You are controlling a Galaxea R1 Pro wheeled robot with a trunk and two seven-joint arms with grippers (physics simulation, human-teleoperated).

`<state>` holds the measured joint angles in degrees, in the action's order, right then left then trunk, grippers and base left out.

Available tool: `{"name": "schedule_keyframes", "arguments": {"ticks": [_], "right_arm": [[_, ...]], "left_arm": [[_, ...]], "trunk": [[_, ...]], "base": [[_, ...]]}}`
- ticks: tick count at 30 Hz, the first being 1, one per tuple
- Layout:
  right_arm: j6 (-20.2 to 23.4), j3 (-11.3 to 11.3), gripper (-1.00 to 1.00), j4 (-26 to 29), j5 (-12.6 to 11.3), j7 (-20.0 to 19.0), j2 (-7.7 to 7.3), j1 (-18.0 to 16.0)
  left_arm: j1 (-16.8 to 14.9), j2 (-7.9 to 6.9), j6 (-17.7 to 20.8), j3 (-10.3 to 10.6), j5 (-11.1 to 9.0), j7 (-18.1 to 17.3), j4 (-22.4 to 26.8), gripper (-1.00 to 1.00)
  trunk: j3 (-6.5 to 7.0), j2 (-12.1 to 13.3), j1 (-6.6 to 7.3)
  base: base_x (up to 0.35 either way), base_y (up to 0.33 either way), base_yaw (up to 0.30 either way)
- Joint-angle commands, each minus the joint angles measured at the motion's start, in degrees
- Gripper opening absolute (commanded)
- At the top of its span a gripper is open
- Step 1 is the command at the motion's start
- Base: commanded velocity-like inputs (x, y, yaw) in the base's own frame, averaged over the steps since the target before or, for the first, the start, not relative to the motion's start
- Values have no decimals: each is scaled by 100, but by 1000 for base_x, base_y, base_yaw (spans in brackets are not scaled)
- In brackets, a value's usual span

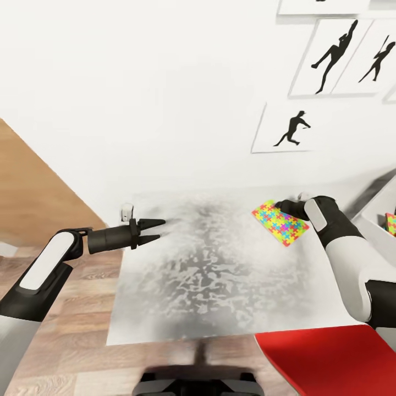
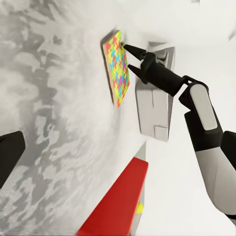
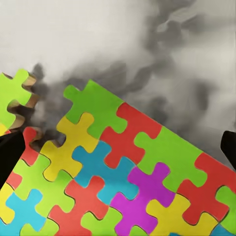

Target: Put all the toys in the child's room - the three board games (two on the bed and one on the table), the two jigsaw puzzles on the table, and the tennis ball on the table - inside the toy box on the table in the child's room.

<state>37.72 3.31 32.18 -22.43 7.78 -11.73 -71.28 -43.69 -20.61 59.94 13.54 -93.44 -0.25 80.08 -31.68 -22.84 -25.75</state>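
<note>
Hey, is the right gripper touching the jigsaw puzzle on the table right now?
Cannot tell. In the left wrist view the right gripper has its fingertips at the edge of the jigsaw puzzle, but neither contact nor a gap is plain. The head view hides the tips.

Toy box [image 1: 379, 231] cut off, frame edge.

Bright, even light; soft, blurry render

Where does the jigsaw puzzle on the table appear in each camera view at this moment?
Head view: jigsaw puzzle right of center on the grey table, at the right hand.
Left wrist view: jigsaw puzzle upper middle, seen edge-on, right hand at it.
Right wrist view: jigsaw puzzle across the lower half.
Shared landmark: the mottled grey table.
</note>
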Motion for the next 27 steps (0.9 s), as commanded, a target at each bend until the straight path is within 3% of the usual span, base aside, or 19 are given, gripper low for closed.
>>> {"name": "schedule_keyframes", "arguments": {"ticks": [1, 27], "right_arm": [[16, 3, 100, -195, -130, 39, 4, 2], [16, 1, 100, -195, -129, -162, -22, 9]], "left_arm": [[-5, -4, 6, 8, -7, -2, -2, 100], [-7, -4, 6, -1, -7, -5, -2, 100]], "trunk": [[-9, -8, -3], [-9, -8, -3]], "base": [[-157, 252, 0], [-140, 262, 0]]}}
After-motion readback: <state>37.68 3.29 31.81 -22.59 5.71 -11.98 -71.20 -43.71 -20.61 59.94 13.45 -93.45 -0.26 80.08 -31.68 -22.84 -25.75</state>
